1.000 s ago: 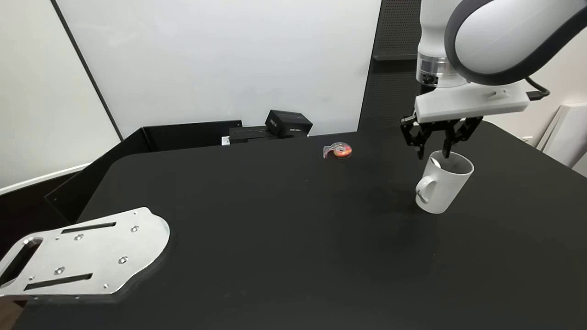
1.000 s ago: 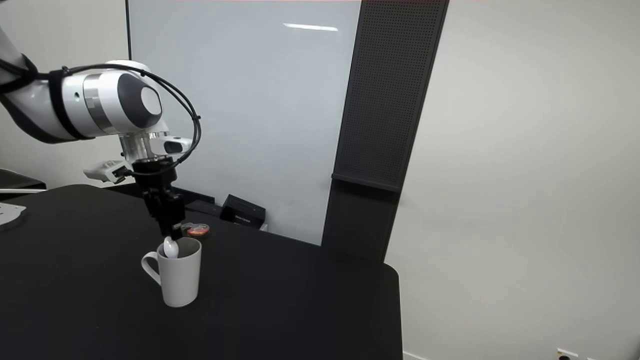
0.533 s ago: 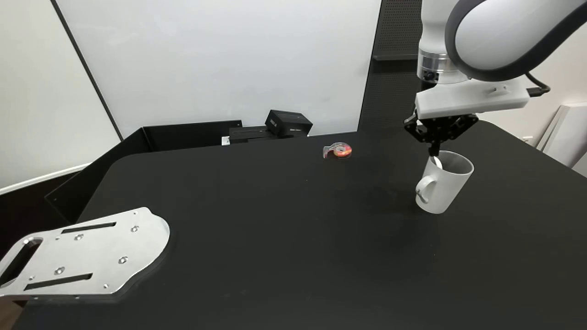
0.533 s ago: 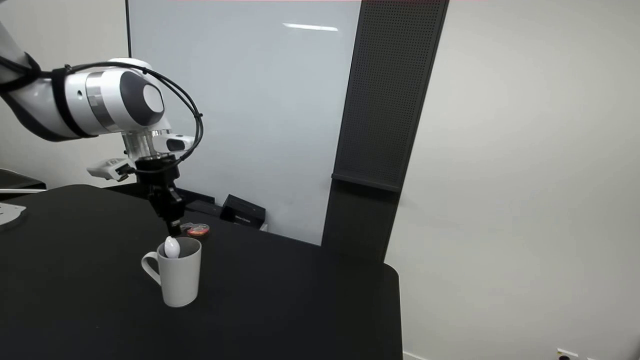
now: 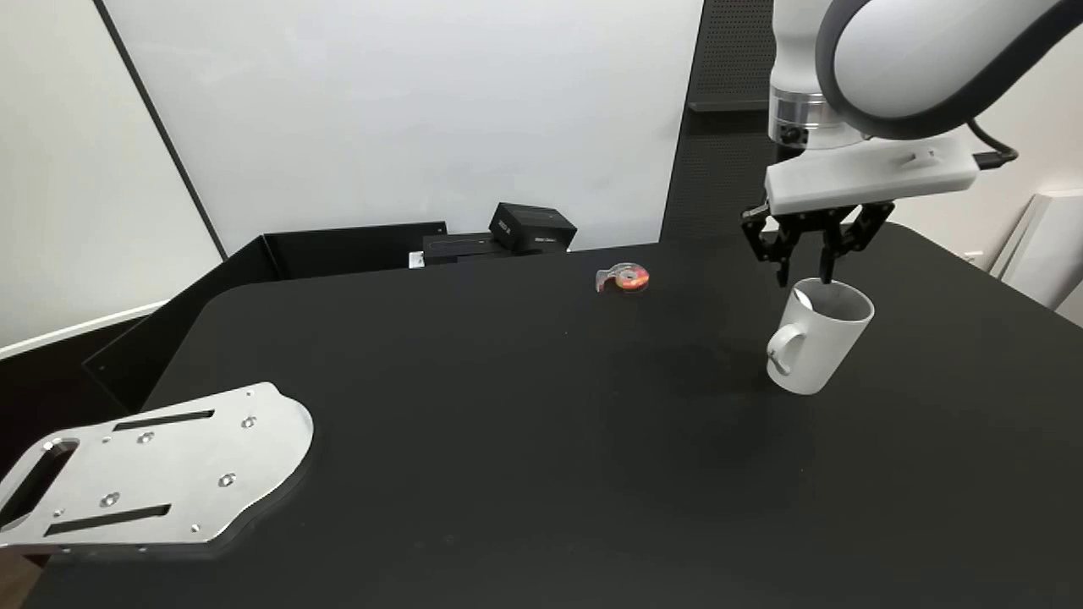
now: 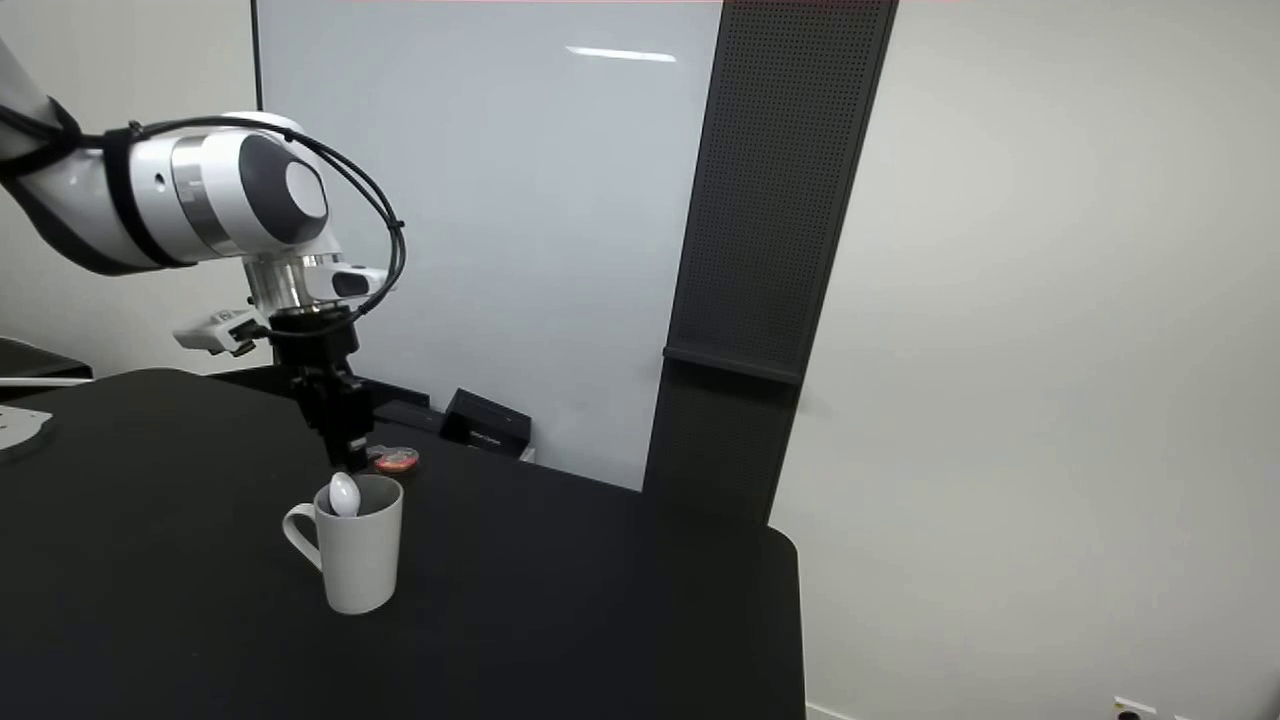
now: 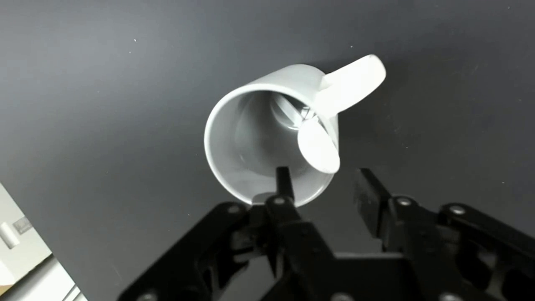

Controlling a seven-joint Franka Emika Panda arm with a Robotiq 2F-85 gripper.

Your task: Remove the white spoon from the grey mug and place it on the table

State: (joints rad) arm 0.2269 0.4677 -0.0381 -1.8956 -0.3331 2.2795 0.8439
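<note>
The fingers [image 7: 372,201] are parted, a clear gap between their tips. Just below them the spoon [image 7: 316,144] leans inside the mug [image 5: 821,348], bowl up at the rim. Mug and tape [image 5: 629,277] rest on the table [image 5: 508,423], the tape well apart from the fingers.

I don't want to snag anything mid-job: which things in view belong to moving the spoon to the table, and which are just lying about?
Part of the job:
white spoon
grey mug, holding it
table
gripper, open

Just lying about:
tape dispenser
slotted metal plate
black box
</note>
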